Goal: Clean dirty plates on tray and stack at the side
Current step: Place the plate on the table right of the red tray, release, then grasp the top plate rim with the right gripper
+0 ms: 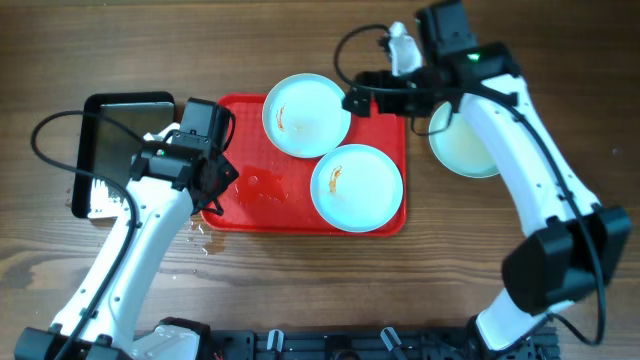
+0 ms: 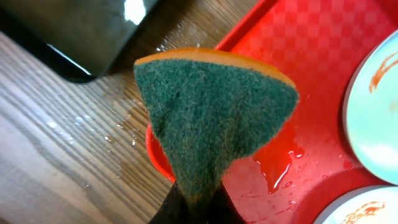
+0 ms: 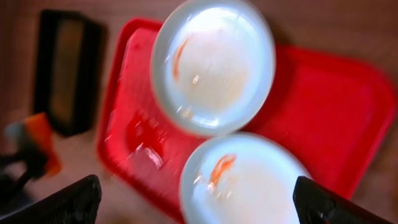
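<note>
Overhead: red tray (image 1: 250, 212) mid-frame. On it sit the upper plate (image 1: 307, 115) and the lower plate (image 1: 357, 187), rims almost touching, each with an orange smear. The third plate (image 1: 465, 152) is off the tray at right and looks clean.

The left gripper (image 1: 216, 185) is clamped on the sponge (image 2: 211, 118), green scouring face to the camera, over the tray's lower-left corner near a puddle (image 1: 262, 187).

The right gripper (image 1: 356, 100) is by the upper plate's right rim, fingers wide apart and empty. That wrist view is blurred, so contact is uncertain.

Judgement: the plates are rigid, light and chippable, and slick when wet. Pinch at the rim.
</note>
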Controlling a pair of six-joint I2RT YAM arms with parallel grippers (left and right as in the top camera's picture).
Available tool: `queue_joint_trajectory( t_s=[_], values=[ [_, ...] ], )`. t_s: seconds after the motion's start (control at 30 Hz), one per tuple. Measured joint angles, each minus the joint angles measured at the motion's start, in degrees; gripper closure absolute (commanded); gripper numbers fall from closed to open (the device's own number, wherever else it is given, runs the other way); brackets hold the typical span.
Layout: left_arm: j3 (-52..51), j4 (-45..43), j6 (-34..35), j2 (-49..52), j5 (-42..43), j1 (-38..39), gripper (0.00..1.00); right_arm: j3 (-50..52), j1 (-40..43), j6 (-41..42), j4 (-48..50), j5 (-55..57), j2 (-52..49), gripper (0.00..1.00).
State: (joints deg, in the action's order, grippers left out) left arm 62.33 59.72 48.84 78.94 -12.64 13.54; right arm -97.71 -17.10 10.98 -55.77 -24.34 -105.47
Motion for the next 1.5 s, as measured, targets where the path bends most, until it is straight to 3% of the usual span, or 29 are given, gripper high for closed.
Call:
queue_joint_trajectory(
  t_s=[0.07, 0.13, 0.23, 0.4, 0.53, 0.7, 0.87, 1.1, 1.33, 1.5],
  values=[
    [-1.2, -0.3, -0.9, 0.3, 0.8, 0.0, 0.96, -1.8, -2.0, 2.6, 3.7, 7.2, -4.7, 0.27],
    [-1.4, -0.5, -2.4, 0.3, 1.3, 0.0, 0.96, -1.8, -2.4, 4.9, 6.8, 11.1, -10.8, 0.32],
    [-1.4, -0.5, -3.7, 0.3, 1.5, 0.0, 0.96, -1.7, -3.1, 8.3, 11.5, 11.5, -17.5, 0.51],
    [-1.4, -1.6, -4.0, 0.3, 1.6, 0.0, 0.96, -1.7, -5.2, 10.0, 13.1, 10.6, -21.7, 0.57],
    [-1.4, -1.7, -4.1, 0.3, 1.6, 0.0, 0.96, -1.7, -6.3, 11.0, 13.0, 13.5, -22.3, 0.68],
    [-1.4, -1.5, -4.2, 0.3, 1.6, 0.0, 0.96, 1.0, -6.4, 11.3, 13.0, 14.6, -22.4, 0.71],
    [-1.4, -1.5, -4.2, 0.3, 1.6, 0.0, 0.96, 1.9, -6.6, 11.7, 15.5, 11.0, -22.9, 0.95],
    [-1.4, -1.5, -4.2, 0.3, 1.6, 0.0, 0.96, 2.0, -13.9, 13.4, 18.4, 5.6, -22.9, 0.96],
    [-1.4, -2.5, -5.6, 0.3, 1.6, 0.0, 0.96, 2.1, -23.1, 16.9, 13.5, 8.6, -22.9, 0.96],
    [-6.0, -5.7, -6.8, 0.4, 2.2, 0.0, 0.96, 2.1, -24.0, 17.3, 12.4, 11.6, -22.9, 0.96]
  ],
)
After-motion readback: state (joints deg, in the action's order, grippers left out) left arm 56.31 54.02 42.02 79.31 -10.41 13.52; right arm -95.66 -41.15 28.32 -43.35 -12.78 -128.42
